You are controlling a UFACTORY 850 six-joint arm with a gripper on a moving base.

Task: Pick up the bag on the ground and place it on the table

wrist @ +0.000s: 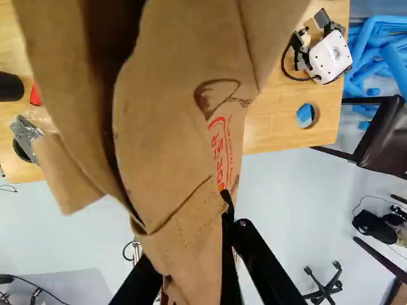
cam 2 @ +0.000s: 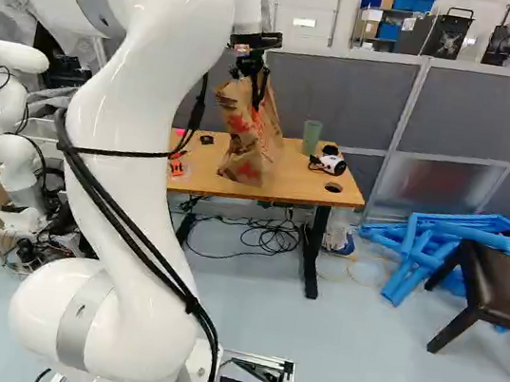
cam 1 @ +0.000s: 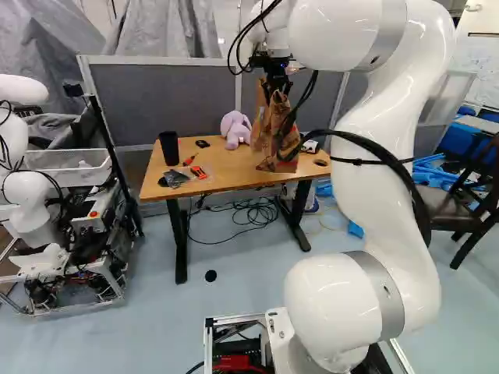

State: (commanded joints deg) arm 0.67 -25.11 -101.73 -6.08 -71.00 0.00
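Note:
My gripper (cam 1: 274,82) is over the wooden table (cam 1: 226,178), shut on the top of a brown paper bag (cam 1: 274,128) with red print. In the right base view the bag (cam 2: 249,137) is upright but leaning a little, its bottom at the tabletop near the front edge; whether it bears on the wood or hangs just above, I cannot tell. Seen from the wrist, the gripper (wrist: 197,236) pinches the crumpled paper, and the bag (wrist: 178,95) stretches ahead of the fingers, hiding much of the table and part of one finger.
On the table are a black cup (cam 1: 169,148), a purple plush toy (cam 1: 235,128), small tools (cam 1: 198,172), a green cup (cam 2: 311,137) and a white device (cam 2: 331,163). Grey partitions (cam 2: 347,89) stand behind. Another robot (cam 1: 31,195) is at the left; a chair (cam 2: 499,290) is at the right.

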